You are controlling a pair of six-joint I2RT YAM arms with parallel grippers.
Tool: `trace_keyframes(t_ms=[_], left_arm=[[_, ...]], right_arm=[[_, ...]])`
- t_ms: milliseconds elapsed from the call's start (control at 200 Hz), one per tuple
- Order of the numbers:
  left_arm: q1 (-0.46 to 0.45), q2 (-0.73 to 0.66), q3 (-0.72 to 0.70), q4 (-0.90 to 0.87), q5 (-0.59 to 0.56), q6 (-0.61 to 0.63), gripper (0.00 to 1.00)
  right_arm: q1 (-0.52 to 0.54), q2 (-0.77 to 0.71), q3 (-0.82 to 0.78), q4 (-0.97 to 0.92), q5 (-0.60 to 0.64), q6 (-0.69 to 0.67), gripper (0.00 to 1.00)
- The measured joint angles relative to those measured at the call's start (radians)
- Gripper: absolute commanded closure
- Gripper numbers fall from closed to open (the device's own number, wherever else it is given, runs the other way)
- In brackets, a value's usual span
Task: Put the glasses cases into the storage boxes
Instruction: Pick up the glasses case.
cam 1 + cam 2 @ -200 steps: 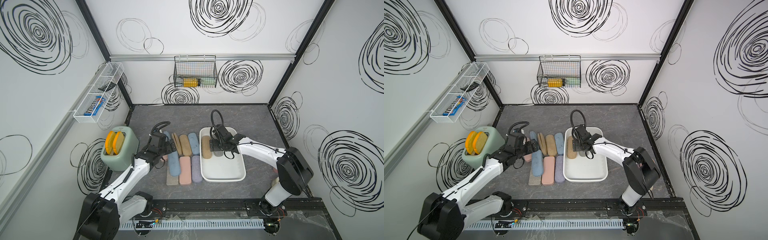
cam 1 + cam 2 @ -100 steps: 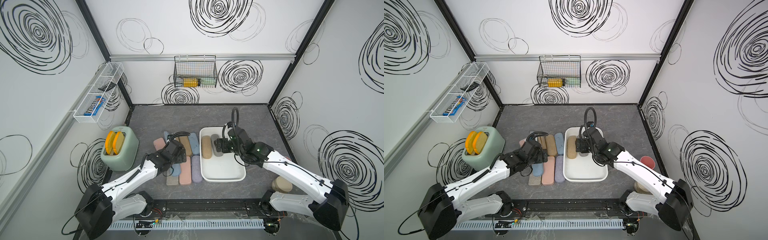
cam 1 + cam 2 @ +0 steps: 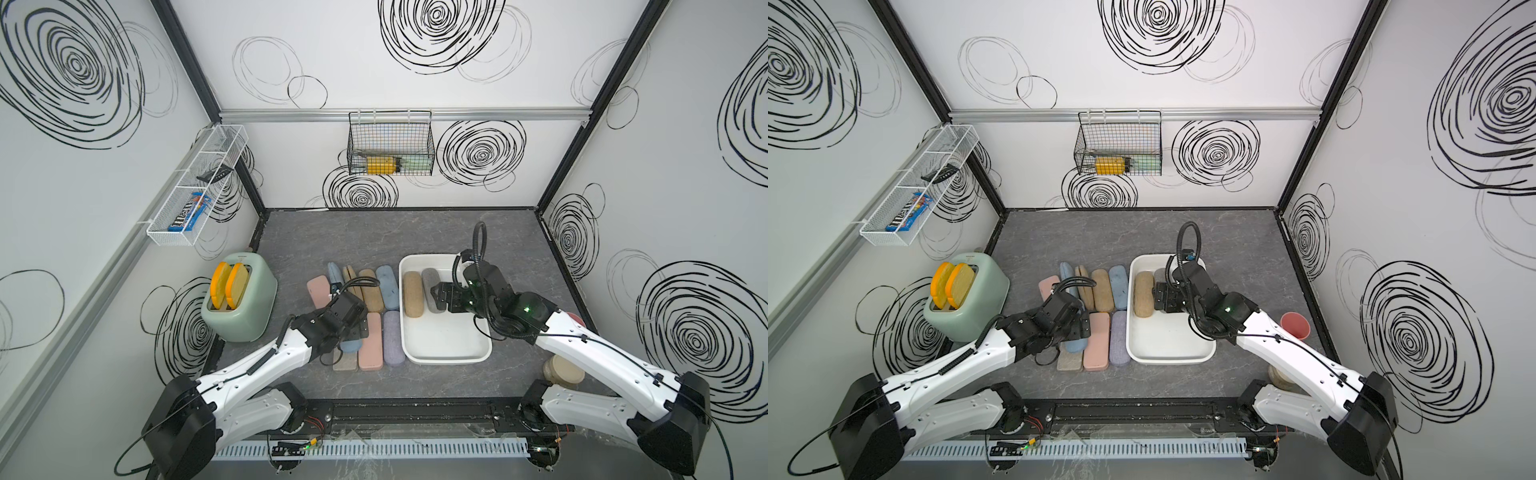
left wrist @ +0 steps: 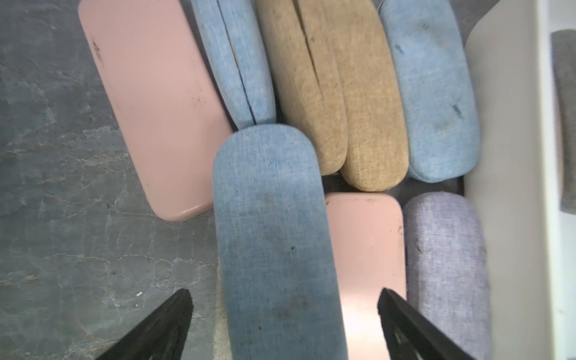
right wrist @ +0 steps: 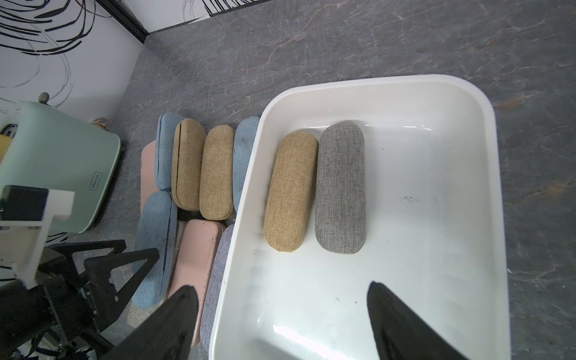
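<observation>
Grey desk, swirl-print walls; left fingers apart, straddling blue case, gap each side. pink case and lilac case just beside it, more tan and blue ones past tips. Over at tub, right fingers apart, empty, above it; tan case and grey case side by side inside, ahead of tips.

Top views overhead, wrist views close, seemingly sharing tub
</observation>
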Motion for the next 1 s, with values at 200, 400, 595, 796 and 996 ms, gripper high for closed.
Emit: trace_keyframes(t_ms=[200, 400, 595, 796, 996], left_arm=[[0.013, 0.021, -0.018, 0.016, 0.022, -0.008, 0.09], [0.019, 0.043, -0.023, 0.037, 0.032, -0.014, 0.13], [0.018, 0.046, -0.024, 0.046, 0.029, -0.017, 0.17], [0.004, 0.061, -0.024, 0.055, 0.010, -0.018, 0.19], [-0.011, 0.079, -0.024, 0.060, -0.003, -0.026, 0.23]], right_arm=[[0.000, -0.014, -0.010, -0.008, -0.007, 0.013, 0.11], [0.000, -0.018, -0.024, -0.017, -0.008, 0.019, 0.12], [-0.003, -0.034, -0.050, -0.022, -0.005, 0.025, 0.12], [-0.028, -0.070, -0.054, -0.021, 0.001, 0.026, 0.12], [-0.063, -0.086, -0.057, -0.020, -0.005, 0.023, 0.12]])
